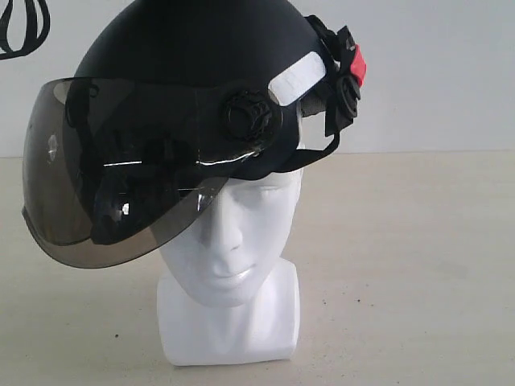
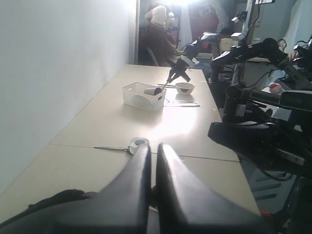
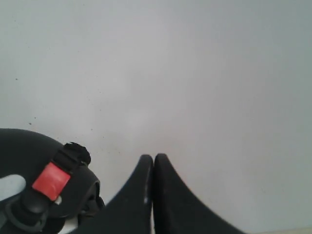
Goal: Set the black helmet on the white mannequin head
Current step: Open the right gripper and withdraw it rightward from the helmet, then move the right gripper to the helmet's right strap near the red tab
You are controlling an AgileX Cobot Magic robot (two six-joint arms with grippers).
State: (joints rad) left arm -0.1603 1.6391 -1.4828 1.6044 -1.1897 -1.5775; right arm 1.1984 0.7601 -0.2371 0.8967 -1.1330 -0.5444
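Note:
The black helmet [image 1: 193,56] sits on top of the white mannequin head [image 1: 233,241], tilted, with its smoky visor [image 1: 105,169] hanging out past the face to the left. The head stands upright on its block base [image 1: 233,330]. Neither gripper shows in the exterior view. In the right wrist view my right gripper [image 3: 153,158] is shut and empty, just beside the helmet's rear [image 3: 19,146] and its red buckle [image 3: 51,179]. My left gripper [image 2: 153,146] is shut, pointing along a long table; the helmet's dark shell shows along the bottom of that view.
On the table in the left wrist view lie a tape roll [image 2: 138,143], a white basket [image 2: 144,95] and a bowl [image 2: 185,87]. Other robot arms [image 2: 253,48] stand along its right side. A white wall [image 3: 195,73] is behind the helmet. Black cable [image 1: 24,32] hangs top left.

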